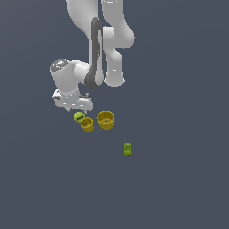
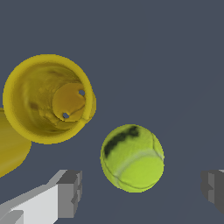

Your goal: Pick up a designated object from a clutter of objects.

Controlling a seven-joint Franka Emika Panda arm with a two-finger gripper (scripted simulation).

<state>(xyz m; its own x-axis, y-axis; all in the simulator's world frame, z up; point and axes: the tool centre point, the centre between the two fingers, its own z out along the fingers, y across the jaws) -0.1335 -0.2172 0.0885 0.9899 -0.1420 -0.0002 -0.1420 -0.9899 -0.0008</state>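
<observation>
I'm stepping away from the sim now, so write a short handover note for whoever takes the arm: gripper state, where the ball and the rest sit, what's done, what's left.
Gripper: open, holding nothing, fingers still above and short of the ball.
Yellow-green ball: on the floor under the gripper, right by the smaller yellow cup.
Larger yellow cup: at the smaller cup's other side.
Small green box: off alone towards the exterior view's right.
Done: part of the approach, judging by how things line up.
Left: move down to the ball, close on it and lift, minding the nearby cup.

The arm (image 1: 100, 36) is glossy white, built of fat rounded links with dark grey bands at the joints. A grey cap tops its wrist (image 1: 59, 65). The gripper (image 2: 142, 192) has a white body and blocky, ridged dark grey fingers (image 2: 70, 192).
</observation>
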